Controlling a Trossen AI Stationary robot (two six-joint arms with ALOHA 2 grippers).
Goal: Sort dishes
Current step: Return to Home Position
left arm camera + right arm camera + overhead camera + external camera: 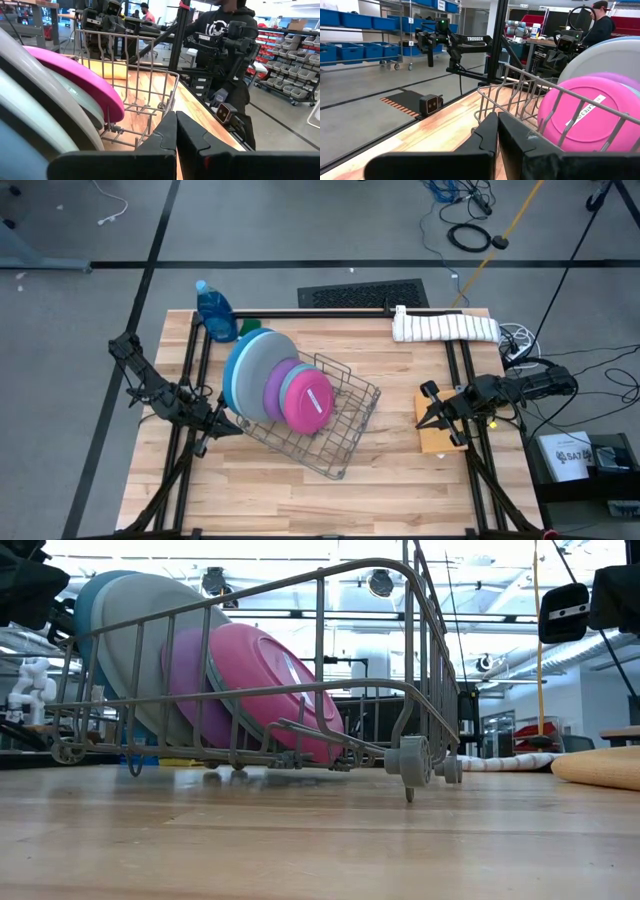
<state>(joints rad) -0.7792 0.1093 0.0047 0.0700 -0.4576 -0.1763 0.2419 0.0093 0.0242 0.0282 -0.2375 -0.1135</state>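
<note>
A wire rack [335, 425] sits at the table's middle. Several dishes stand on edge in it, leaning one on another: a large grey plate [258, 360] in front of pale blue and blue ones, then a purple plate [279, 385], a teal rim and a pink plate [308, 402]. The low view shows the pink plate [270, 680] and the grey plate [150, 630] behind the rack's wires. My left gripper [237, 427] is shut, just left of the rack, its fingers [176, 131] pointing level. My right gripper [421, 420] is shut, right of the rack, also level [498, 131].
A blue bottle [215, 310] stands at the far left corner with a green item [249, 327] beside it. A rolled white towel [445, 327] lies at the far right. An orange sponge [437, 438] lies under my right arm. People stand beyond the table.
</note>
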